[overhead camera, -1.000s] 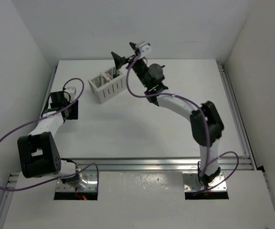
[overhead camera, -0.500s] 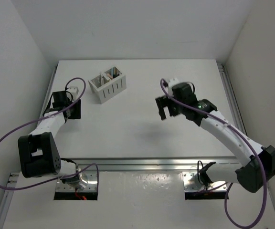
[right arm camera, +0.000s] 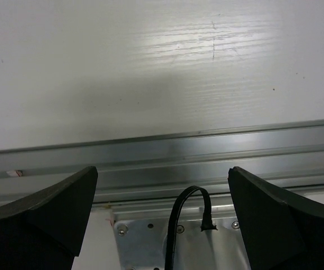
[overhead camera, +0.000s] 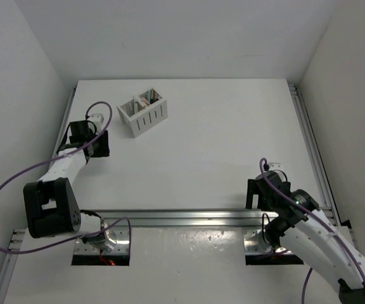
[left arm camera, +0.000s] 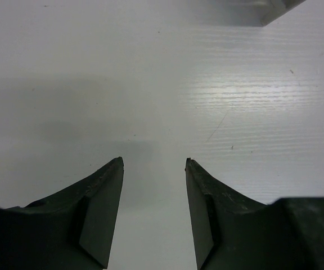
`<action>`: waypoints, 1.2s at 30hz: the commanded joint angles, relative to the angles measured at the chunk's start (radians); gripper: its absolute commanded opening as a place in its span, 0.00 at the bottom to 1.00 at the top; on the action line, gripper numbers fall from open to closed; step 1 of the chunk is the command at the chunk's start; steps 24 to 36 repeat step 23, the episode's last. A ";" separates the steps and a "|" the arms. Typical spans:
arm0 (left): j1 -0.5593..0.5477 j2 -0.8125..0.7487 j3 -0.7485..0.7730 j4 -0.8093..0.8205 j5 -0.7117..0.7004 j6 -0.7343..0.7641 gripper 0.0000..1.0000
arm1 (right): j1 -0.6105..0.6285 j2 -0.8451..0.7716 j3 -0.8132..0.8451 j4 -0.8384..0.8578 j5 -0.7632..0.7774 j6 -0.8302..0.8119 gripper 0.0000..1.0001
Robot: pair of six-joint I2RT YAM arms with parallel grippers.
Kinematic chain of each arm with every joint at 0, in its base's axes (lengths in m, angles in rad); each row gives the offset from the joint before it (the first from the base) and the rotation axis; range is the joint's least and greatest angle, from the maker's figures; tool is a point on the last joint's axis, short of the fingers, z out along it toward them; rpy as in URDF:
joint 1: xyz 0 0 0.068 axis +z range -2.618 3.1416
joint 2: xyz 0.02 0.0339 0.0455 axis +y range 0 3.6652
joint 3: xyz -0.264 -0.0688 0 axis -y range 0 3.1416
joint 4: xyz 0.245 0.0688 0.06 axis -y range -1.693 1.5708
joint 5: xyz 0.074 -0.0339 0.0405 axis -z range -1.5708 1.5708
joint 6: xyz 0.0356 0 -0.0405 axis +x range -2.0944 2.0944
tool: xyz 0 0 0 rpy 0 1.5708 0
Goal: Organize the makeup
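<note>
By the near rail [overhead camera: 189, 218], right gripper [overhead camera: 256, 193] has retreated.

Tabletop [overhead camera: 201, 145]: no writing or signs that can be read.
Box [overhead camera: 146, 117]: no legible label.
Makeup [overhead camera: 146, 99]: too small to read any print.
Metal rail [right arm camera: 162, 154]: no legible number.

The table [overhead camera: 220, 139] is white and matt, its fine streaked grain catching a soft sheen. Along its 6 o'clock edge runs a rail [right arm camera: 207, 149] of brushed, satin metal. The slotted box [overhead camera: 143, 114], at 11 o'clock, looks like white plastic. The left gripper [left arm camera: 154, 166] and right gripper [right arm camera: 162, 171] are dull black plastic, faintly scuffed.
</note>
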 commanded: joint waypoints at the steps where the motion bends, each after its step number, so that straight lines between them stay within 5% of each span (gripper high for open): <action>1: -0.029 -0.029 0.012 0.020 0.026 -0.029 0.54 | 0.000 -0.059 -0.007 -0.021 0.067 0.122 1.00; 14: -0.065 -0.009 -0.006 0.038 0.026 -0.029 0.55 | 0.000 0.018 0.062 -0.186 0.103 0.208 1.00; 36: -0.075 0.020 -0.006 0.047 0.035 -0.029 0.55 | -0.003 0.058 0.059 -0.179 0.092 0.196 1.00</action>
